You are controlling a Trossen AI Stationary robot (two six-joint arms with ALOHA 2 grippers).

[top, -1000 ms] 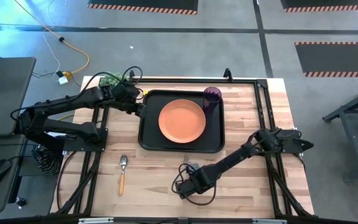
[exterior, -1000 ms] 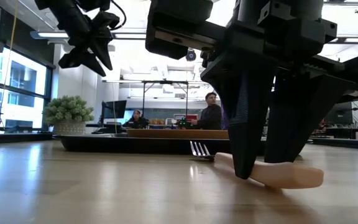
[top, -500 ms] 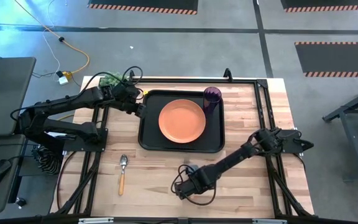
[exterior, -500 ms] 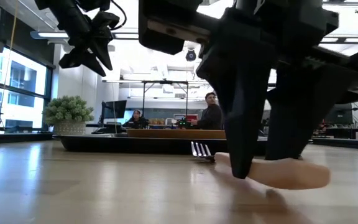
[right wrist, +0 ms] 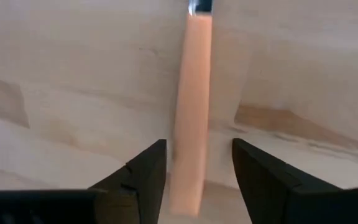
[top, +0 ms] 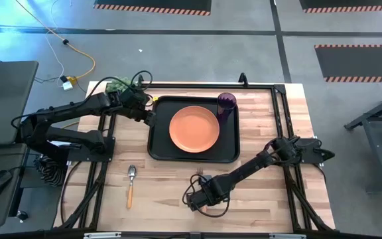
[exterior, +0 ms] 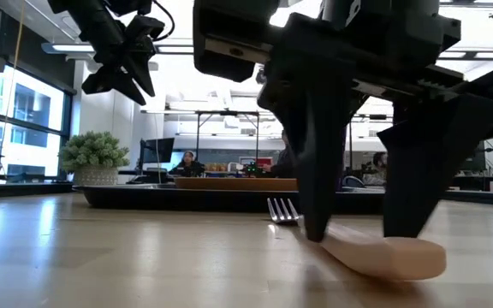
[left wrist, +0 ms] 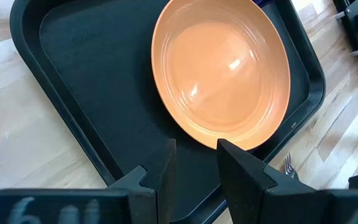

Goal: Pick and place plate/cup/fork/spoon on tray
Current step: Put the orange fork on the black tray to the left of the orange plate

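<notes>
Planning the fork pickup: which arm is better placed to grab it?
Right. Its claw straddles the fork handle, fingers open either side. The left claw hangs over the tray edge, far off.

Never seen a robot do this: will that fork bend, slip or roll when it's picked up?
Probably stiff: the fork has metal tines and a solid handle. It looks slim and flat on the table, so likely hard to grip, and might slip between the right gripper fingers straddling it.

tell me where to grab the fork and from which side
Grip the fork by its light wooden handle, coming straight down from above. It lies flat on the table, its slim handle fitting between the fingers; the right end effector already straddles it, open, one finger on either side.
</notes>
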